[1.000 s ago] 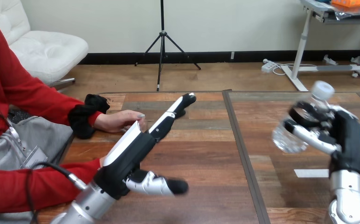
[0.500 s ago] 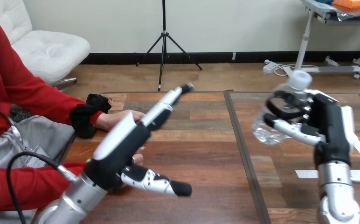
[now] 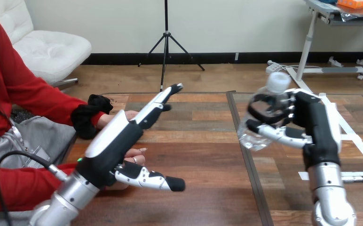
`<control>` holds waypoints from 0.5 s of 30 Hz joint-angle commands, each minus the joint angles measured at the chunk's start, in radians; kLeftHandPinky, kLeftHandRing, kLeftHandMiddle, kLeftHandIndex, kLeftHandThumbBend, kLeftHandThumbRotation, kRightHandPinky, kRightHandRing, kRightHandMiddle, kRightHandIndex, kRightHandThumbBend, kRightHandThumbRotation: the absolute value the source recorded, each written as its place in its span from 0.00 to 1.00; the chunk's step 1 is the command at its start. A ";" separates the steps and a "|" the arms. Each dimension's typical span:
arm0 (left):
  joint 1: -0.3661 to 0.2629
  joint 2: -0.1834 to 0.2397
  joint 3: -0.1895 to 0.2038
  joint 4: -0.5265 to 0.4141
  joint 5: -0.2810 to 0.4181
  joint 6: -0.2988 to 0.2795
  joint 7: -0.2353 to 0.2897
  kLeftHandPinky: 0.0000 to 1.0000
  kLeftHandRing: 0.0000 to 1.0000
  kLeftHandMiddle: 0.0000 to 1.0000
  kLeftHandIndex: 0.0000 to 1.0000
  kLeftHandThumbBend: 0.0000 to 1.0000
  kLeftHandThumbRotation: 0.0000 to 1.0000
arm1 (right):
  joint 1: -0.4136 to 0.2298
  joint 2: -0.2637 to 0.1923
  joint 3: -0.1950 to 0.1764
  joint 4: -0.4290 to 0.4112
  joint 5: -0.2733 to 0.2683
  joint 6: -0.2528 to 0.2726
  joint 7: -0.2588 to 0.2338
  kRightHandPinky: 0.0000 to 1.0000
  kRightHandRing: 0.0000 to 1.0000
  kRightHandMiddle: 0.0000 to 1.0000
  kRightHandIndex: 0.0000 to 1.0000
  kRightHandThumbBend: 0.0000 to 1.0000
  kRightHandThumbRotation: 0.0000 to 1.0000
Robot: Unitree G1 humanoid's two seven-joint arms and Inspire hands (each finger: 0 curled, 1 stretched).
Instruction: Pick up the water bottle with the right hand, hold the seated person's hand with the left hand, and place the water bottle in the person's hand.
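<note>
the water bottle [image 3: 258, 117] was held in the right hand [image 3: 311, 123] at 3 o'clock, fingers curled round its clear body, cap up and clear of the table [image 3: 203, 155]. since a second before, it had been carried from the 3 o'clock edge in toward the middle. the left hand [image 3: 116, 141], at 8 o'clock, was kept flat, fingers straight and together toward 1 o'clock, thumb spread toward 4 o'clock, nothing gripped. the person's nearer hand [image 3: 135, 157] had been brought just under its palm; the person's farther hand [image 3: 110, 120] lay behind it. the hold was judged not yet made, so the handover was still to come.
</note>
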 commanded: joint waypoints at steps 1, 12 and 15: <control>-0.069 0.084 0.004 -0.063 0.096 0.054 0.116 0.90 1.00 1.00 1.00 1.00 0.53 | -0.053 0.014 0.027 -0.140 -0.019 -0.001 0.003 0.26 0.32 0.42 0.45 0.90 0.00; -0.109 0.189 -0.037 -0.048 0.228 0.106 0.272 0.83 0.97 1.00 1.00 1.00 0.54 | -0.061 0.020 0.054 -0.122 -0.022 -0.020 0.028 0.25 0.32 0.43 0.45 0.90 0.00; -0.126 0.218 -0.051 -0.035 0.262 0.111 0.319 0.77 0.93 0.97 0.99 1.00 0.52 | -0.063 0.018 0.061 -0.113 -0.032 -0.029 0.025 0.26 0.32 0.43 0.45 0.91 0.00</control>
